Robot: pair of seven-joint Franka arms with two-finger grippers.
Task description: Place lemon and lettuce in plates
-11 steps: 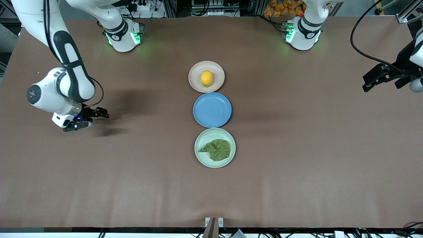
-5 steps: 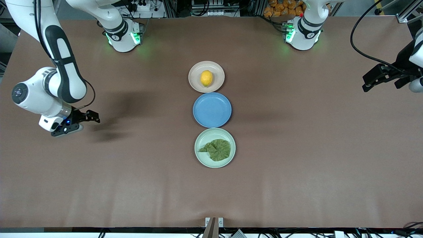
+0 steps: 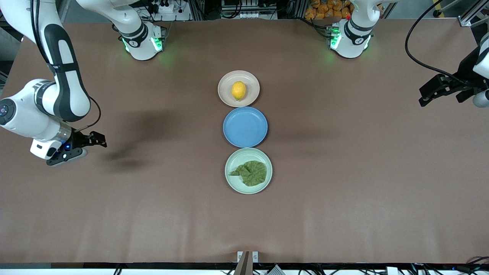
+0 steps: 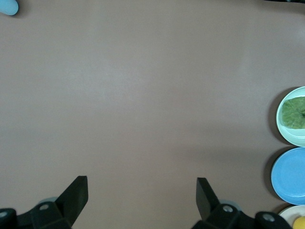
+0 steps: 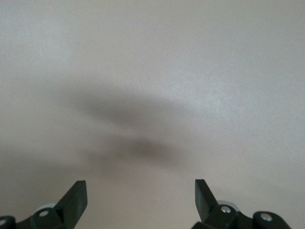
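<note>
Three plates line the tabletop [image 3: 344,172] in the front view: one lemon [image 3: 238,90] on the beige plate [image 3: 226,82], one lettuce [image 3: 252,172] leaf on the mint plate [image 3: 233,183], the blue plate [image 3: 245,127] between. Left end effector [image 4: 142,191] gapes wide, empty, over bare tabletop. Right end effector [image 5: 140,193] likewise.

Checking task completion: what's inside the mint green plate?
The lettuce lies in the mint green plate, within its rim. The leaf covers part of the plate's floor, so nothing under it can be seen.
</note>
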